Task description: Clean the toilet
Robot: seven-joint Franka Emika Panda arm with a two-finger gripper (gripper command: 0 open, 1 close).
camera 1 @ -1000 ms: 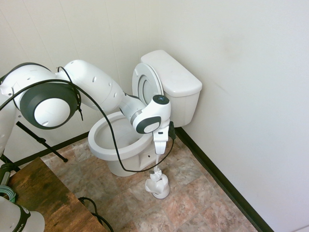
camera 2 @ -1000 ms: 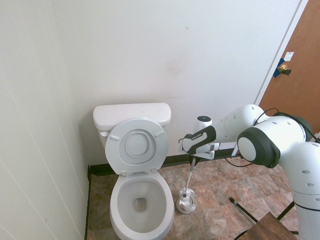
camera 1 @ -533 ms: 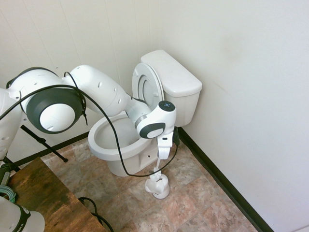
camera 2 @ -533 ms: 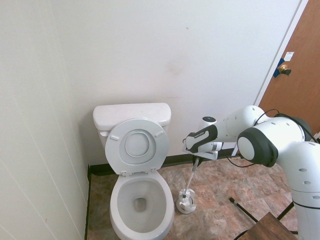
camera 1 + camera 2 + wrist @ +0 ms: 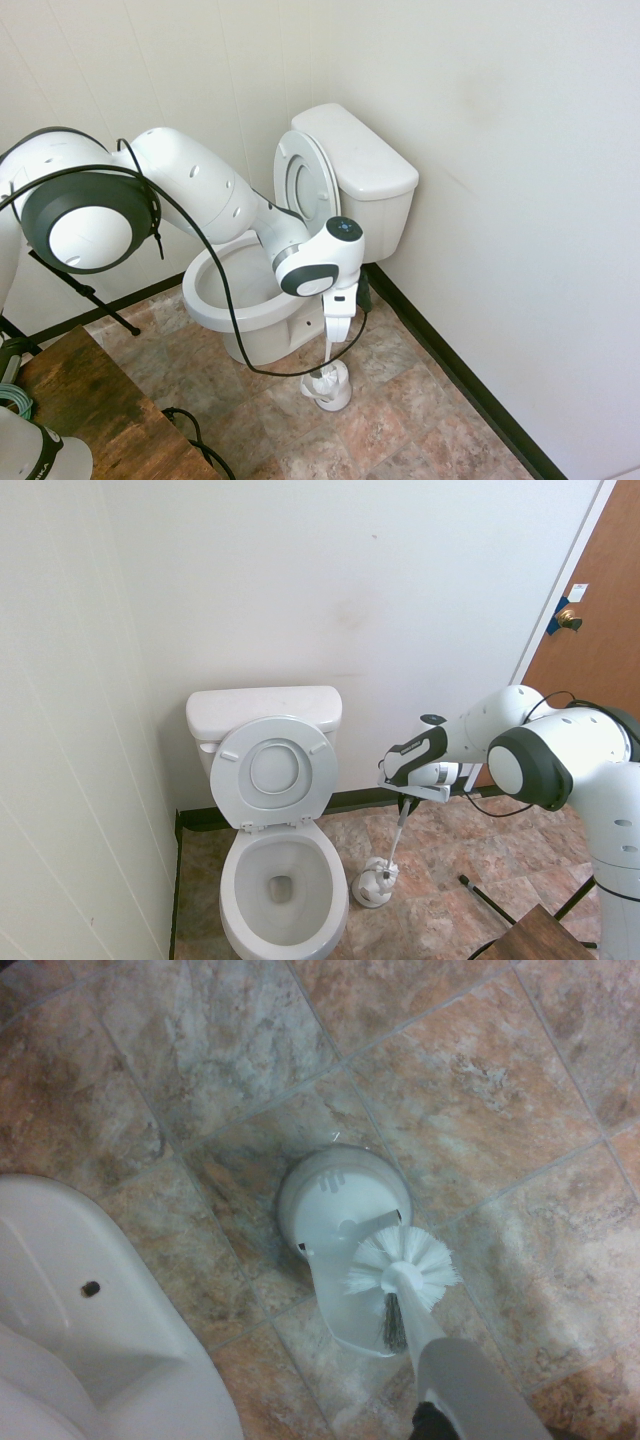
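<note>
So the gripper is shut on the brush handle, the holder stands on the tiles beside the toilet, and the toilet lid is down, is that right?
Not quite: the lid is up, leaning against the tank, as the second exterior view shows. The rest holds: the gripper is shut on the brush handle, and the holder stands on the tiles beside the toilet.

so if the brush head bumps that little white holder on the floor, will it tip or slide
The holder looks like thin, light plastic with a small round base, so it would probably slide easily on the smooth floor tiles. Its tall scooped back may make it tip if caught high. The brush, held by the hand, has soft bristles, so a light bump should give a little.
</note>
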